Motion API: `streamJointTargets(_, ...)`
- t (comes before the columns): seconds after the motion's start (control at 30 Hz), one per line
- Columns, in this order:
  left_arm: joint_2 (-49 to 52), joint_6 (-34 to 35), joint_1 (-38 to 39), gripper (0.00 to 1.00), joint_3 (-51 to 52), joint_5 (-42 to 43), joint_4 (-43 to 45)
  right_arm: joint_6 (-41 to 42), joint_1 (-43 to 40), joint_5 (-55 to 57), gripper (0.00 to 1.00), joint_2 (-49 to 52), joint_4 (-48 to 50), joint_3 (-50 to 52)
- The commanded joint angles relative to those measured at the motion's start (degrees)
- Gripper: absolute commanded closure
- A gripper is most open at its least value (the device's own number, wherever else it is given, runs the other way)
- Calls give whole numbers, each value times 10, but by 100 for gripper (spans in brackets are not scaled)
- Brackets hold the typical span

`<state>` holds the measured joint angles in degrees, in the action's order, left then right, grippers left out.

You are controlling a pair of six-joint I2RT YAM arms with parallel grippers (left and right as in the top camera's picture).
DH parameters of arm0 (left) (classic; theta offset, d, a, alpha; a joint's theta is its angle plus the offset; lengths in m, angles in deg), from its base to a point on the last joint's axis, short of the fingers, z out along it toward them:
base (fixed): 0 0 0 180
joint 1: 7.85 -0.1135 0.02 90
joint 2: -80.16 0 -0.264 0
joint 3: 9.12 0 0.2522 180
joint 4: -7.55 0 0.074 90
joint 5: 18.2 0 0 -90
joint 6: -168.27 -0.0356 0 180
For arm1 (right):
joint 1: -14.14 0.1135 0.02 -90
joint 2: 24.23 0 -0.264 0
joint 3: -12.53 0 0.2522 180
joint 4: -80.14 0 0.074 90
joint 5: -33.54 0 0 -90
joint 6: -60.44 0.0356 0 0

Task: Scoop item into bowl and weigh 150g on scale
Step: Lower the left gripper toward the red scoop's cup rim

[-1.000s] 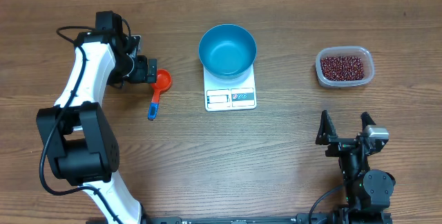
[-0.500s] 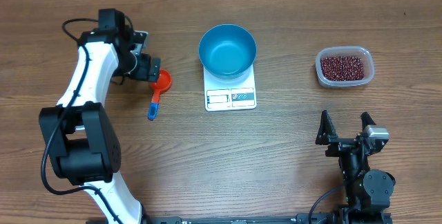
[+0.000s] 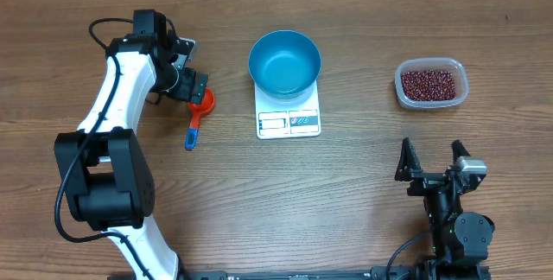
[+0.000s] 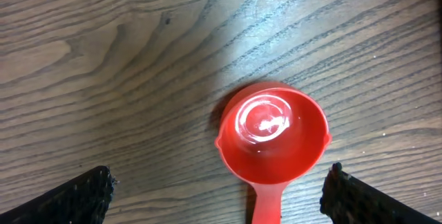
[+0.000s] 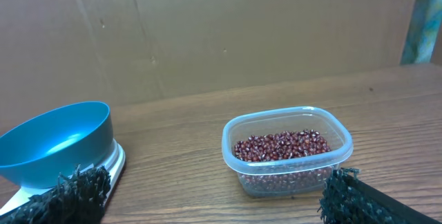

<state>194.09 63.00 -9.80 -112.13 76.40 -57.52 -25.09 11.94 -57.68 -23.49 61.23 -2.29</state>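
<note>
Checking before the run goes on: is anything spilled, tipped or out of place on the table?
Nothing stands out. The beans all sit inside the clear tub, none loose around it. The blue bowl stands upright and empty on the scale, and the scoop lies empty on the table.

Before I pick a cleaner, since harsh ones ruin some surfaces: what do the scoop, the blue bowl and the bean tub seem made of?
Scoop: glossy orange-red plastic, judging by the sharp highlight in its cup. Blue bowl: likely smooth plastic with a soft sheen, though melamine cannot be ruled out. Tub: thin clear plastic; the beans show through its wall.
</note>
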Motion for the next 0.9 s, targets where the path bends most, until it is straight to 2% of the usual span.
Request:
streamJointTargets(0.0, 8, -15, -1, 0, -12, -5, 4, 2, 3, 5, 0, -6, 3, 6)
streamJointTargets(0.87, 26, -30, -17, 0, -9, -5, 17, 2, 3, 5, 0, -6, 3, 6)
